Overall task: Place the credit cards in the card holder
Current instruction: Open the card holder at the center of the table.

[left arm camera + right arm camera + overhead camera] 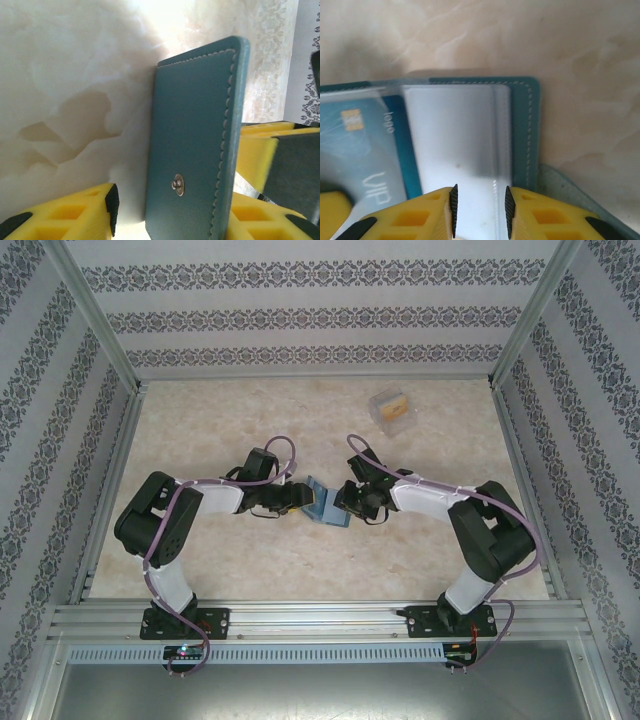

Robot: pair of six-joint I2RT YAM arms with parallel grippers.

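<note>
The step in hand looks like opening a pocket so a card can go in, and it wants a light touch. The right pincer (480,207) should catch only the pale pocket leaf (455,135) just ahead of its tips and not drag the card holder (525,125) across the surface (570,40), while the left pincer (172,210) steadies the cover (195,125). The right pincer stands narrow, its pads apart with the leaf showing in the gap; whether it nips anything I cannot tell. The left pincer is about half spread around the cover, one finger seemingly against it and a sliver of light at the other, so a firm hold is not certain. The right wrist view gives the inside, with a blue chip card (370,150) sleeved to the left of the tips. The left wrist view gives the outside, with the snap clasp (177,184). From above, the holder sits between both pincers, and a clear box (378,412) with a yellowish card (394,405) lies well beyond the right one.
</note>
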